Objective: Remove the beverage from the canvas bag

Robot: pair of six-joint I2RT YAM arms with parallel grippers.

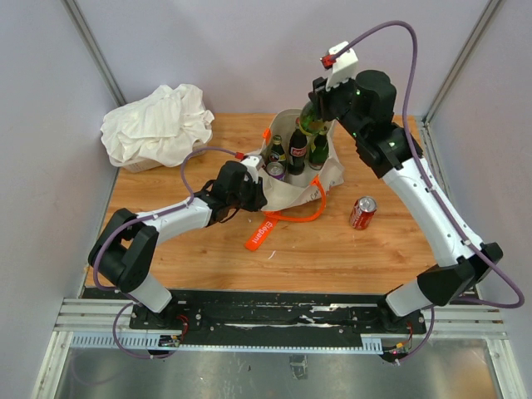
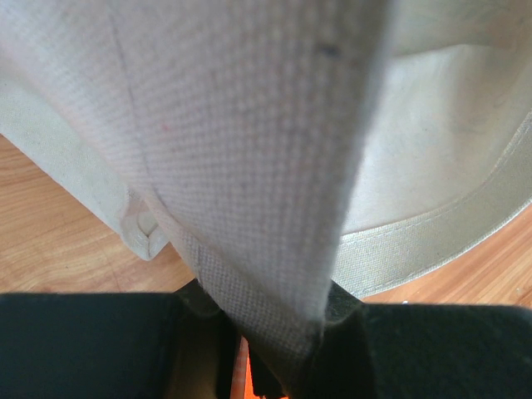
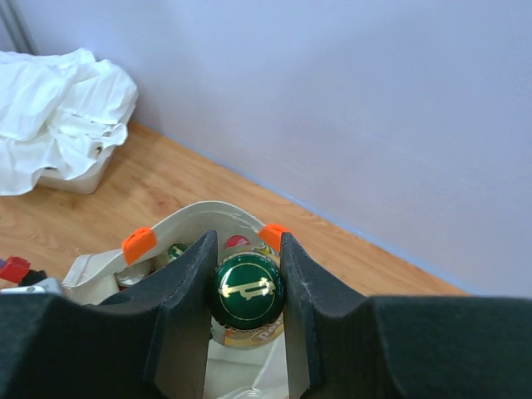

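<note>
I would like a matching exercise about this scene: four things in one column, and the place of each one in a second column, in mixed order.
Things
1. red soda can
2. white crumpled cloth bundle
3. green-capped glass bottle
4. beige canvas bag

Places
A. wall pinched by the left gripper
B. far left corner of the wooden table
C. between the fingers of the right gripper
D. on the table, right of the bag

Pairs: 1-D, 2-B, 3-C, 4-A
</note>
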